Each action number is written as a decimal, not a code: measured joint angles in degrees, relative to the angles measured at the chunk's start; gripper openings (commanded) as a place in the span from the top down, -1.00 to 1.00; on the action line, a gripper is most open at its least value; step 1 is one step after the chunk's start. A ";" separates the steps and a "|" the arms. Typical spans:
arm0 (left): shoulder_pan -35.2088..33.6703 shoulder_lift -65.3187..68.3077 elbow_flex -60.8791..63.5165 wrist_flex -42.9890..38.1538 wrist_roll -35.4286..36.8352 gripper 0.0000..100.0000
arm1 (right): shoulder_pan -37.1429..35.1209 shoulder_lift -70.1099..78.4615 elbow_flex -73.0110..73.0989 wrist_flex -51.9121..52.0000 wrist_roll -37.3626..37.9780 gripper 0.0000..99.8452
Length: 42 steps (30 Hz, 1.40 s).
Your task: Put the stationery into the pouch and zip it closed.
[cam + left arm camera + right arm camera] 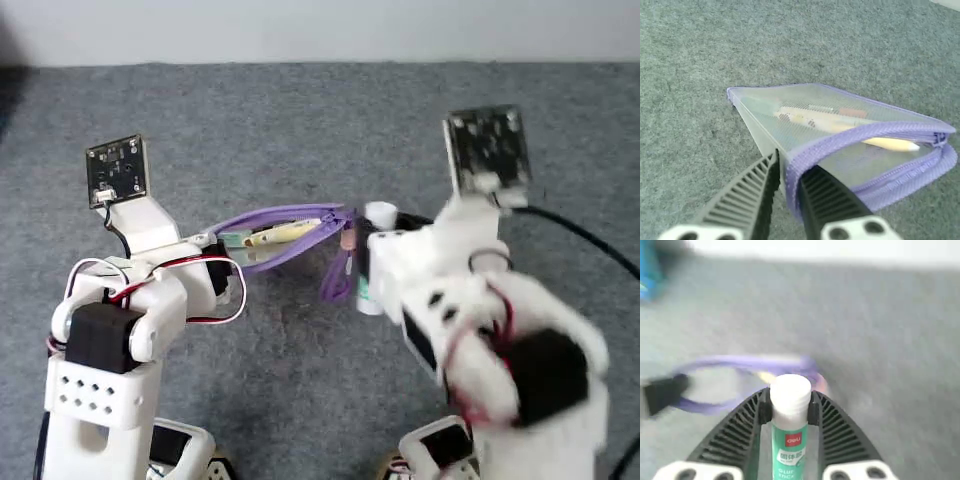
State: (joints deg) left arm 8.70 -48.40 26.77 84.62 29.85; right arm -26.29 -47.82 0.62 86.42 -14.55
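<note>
Glue stick in right jaws | pouch rim in left jaws

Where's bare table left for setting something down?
Bare: the stretch beyond the pouch toward the wall, and the patch between the left arm and right arm. Crowded: pouch mouth, where the right gripper holds the glue stick.

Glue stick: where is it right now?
The glue stick is clamped in the right gripper, just beside the right end of the pouch in the high view.
</note>
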 measured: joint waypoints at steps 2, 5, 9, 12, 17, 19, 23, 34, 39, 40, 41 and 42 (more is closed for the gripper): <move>0.00 0.00 0.00 0.00 0.00 0.98 | -1.85 -3.87 3.08 -4.75 -0.44 0.98; 0.00 0.00 0.00 0.00 0.00 0.98 | -2.46 -8.70 10.81 -12.48 -0.62 0.98; 0.00 0.00 0.00 0.00 0.00 0.98 | -2.81 -19.25 24.97 -24.62 0.18 0.98; 0.00 0.00 0.00 0.00 0.00 0.98 | -3.69 -26.37 35.87 -35.87 2.37 0.98; 0.00 0.00 0.00 0.00 0.00 0.98 | -9.49 -27.52 46.15 -51.16 5.10 0.98; 0.00 0.00 0.00 0.00 0.00 0.98 | -12.57 -27.43 47.21 -54.51 5.45 0.98; 0.00 0.00 0.00 0.00 0.00 0.98 | -14.24 -23.03 47.65 -61.27 5.54 0.98; 0.00 0.00 0.00 0.00 0.00 0.98 | -14.51 -8.26 50.73 -68.13 5.54 0.96; 0.00 0.00 0.00 0.00 0.00 0.98 | -14.95 -9.14 52.22 -64.00 6.68 0.58; 0.00 0.00 0.00 0.00 0.00 0.98 | -15.03 -9.67 52.22 -62.42 6.86 0.53; 0.00 0.00 0.00 0.00 0.00 0.98 | -15.03 -10.29 52.22 -61.01 6.95 0.52; 0.00 0.00 0.00 -0.09 0.00 0.98 | -15.03 -11.34 52.22 -59.69 7.03 0.53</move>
State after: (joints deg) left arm 8.70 -48.40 26.77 84.53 29.85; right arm -41.32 -59.16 52.84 26.73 -7.52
